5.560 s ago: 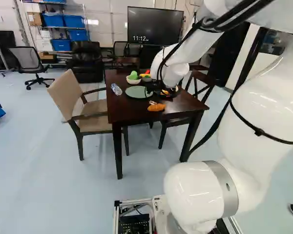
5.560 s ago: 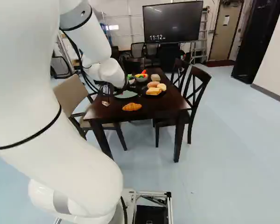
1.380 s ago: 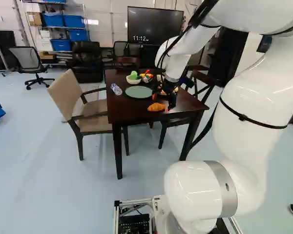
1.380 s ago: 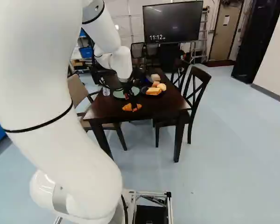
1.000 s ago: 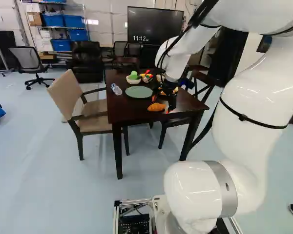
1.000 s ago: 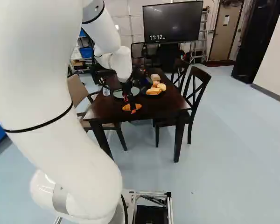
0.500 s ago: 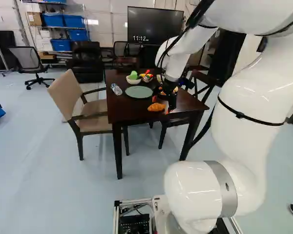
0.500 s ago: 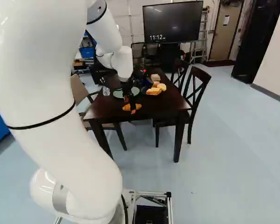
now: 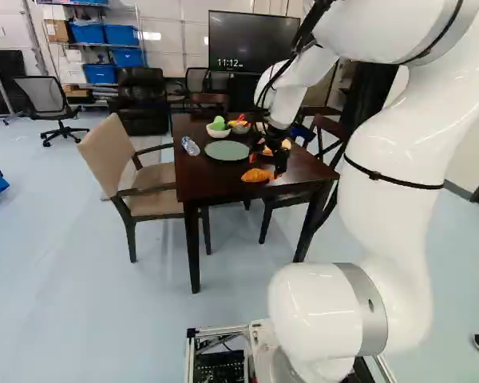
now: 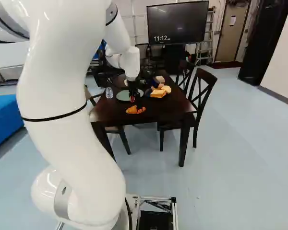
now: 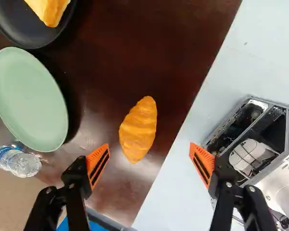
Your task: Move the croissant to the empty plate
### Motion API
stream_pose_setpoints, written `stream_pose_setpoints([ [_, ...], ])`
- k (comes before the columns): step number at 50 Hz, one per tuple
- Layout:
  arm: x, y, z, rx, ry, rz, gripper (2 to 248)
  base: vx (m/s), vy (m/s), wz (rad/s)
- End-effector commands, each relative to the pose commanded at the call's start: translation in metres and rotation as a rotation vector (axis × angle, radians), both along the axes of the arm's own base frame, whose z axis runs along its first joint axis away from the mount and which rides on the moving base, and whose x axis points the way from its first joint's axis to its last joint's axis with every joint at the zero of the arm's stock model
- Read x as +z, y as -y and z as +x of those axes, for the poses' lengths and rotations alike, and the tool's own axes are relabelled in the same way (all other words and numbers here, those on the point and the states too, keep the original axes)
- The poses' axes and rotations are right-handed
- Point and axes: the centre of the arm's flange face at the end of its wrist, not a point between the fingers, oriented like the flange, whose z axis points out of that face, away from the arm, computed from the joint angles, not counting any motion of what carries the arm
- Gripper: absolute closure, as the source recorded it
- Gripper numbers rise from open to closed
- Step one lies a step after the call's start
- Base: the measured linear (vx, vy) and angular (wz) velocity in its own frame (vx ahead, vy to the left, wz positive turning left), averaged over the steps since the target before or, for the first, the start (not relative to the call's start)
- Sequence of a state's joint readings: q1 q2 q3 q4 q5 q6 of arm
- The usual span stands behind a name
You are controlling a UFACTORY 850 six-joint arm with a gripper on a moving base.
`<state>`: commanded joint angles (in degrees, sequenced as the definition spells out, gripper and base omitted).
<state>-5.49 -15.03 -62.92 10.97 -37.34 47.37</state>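
Observation:
In the left base view my gripper points down over the near part of the table, just beyond the croissant. The wrist view shows the gripper wide open, with nothing held. Below it the croissant lies on bare tabletop, nearer the left-hand finger's pad than the other. The empty green plate lies flat beyond that finger's side; the left base view shows this plate farther back on the table than the croissant.
A black plate holds bread pieces. A clear bottle lies beside the green plate, and a bowl with green food stands behind. Chairs flank the dark table. A large screen stands beyond.
The arm has shifted, and the gripper has drawn up and away from the croissant, uncovering more of it in the right base view. The croissant, plate and base stay put. Earlier, the gripper came down toward the croissant.

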Motion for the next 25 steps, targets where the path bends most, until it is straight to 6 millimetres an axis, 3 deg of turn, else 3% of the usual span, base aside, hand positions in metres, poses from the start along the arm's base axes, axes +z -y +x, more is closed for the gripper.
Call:
stream_pose_setpoints([
  [14,0.0,-0.007,0.023,0.019,-0.011,0.004,26,0.0,0.0,0.0],
  [25,-0.001,-0.014,0.031,0.037,-0.041,0.012,26,0.0,0.0,0.0],
])
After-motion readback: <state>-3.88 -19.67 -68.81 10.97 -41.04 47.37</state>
